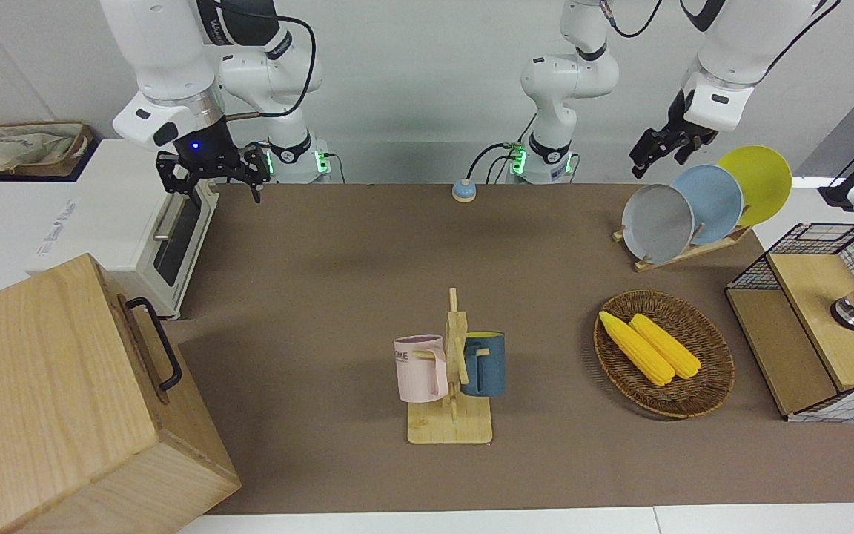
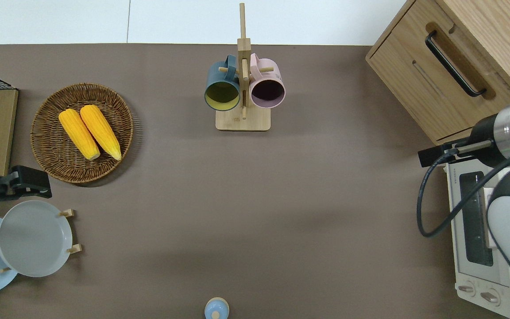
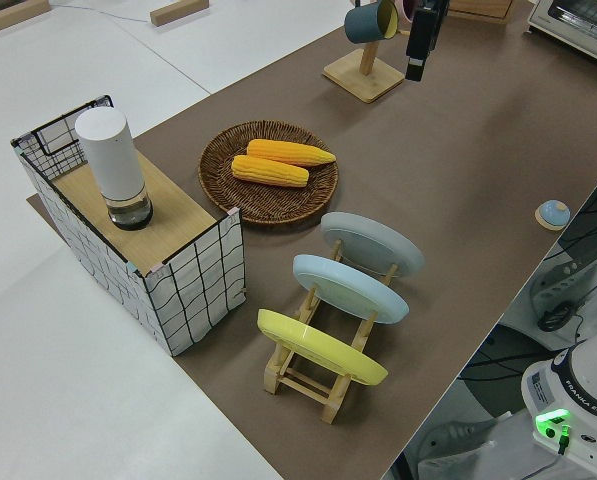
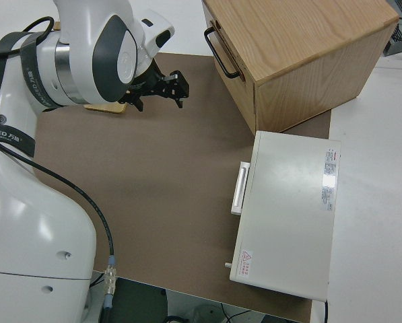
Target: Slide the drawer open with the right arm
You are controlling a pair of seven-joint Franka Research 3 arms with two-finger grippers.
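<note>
Counted: two mugs (image 1: 451,367), two corn cobs (image 1: 650,345), three plates (image 1: 701,202), one toaster oven (image 1: 138,230), one cabinet (image 1: 64,400). Drawer (image 2: 432,84) shut, at the right arm's end of the table, farther from the robots than the oven. Right gripper (image 1: 219,174) raised by the oven, fingers spread, holding nothing, wrist pointing down. Left arm parked.

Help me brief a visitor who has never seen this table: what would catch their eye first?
Probably the two yellow corn cobs in the wicker basket toward the left arm's end, and the pink mug and blue mug hanging on the wooden mug stand mid-table. Next, the large wooden cabinet at the right arm's end, its drawer shut, with the open right gripper raised by the white toaster oven.
</note>
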